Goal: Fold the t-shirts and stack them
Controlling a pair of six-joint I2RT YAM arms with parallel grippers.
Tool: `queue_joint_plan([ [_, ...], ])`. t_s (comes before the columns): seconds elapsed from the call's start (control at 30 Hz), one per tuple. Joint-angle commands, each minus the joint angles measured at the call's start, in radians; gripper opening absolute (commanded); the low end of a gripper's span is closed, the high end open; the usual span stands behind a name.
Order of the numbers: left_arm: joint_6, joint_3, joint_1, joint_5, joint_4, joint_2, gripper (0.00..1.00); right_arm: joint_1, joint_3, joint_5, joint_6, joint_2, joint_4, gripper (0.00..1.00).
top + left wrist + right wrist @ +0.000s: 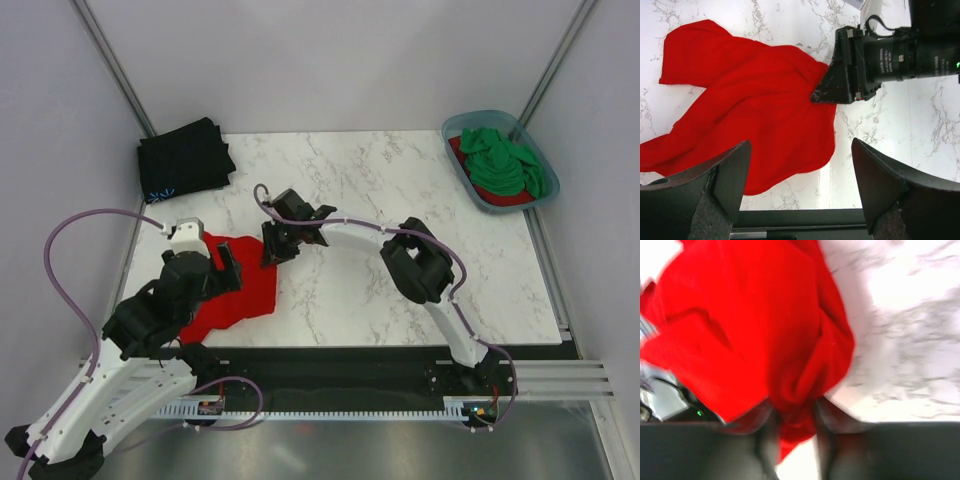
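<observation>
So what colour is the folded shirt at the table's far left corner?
The folded shirt is black, clearest in the top external view.

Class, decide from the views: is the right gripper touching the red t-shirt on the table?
Touching. The right wrist view shows the red t-shirt bunched and pinched between the fingers of the right gripper.

High rear view, wrist views close, downward, all sharing red t-shirt (755,110)
</observation>
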Motion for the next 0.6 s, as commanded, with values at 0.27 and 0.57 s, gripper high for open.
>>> queue_joint_plan([
  [0.27,-0.030,-0.001,-0.002,-0.031,0.011,0.006,0.88,-0.313,-0.451,0.151,-0.053,-0.460,-0.013,0.05],
  [0.57,-0.009,0.001,-0.001,-0.019,0.022,0.052,0.87,-0.369,-0.574,0.355,-0.195,-0.765,-0.225,0.94],
])
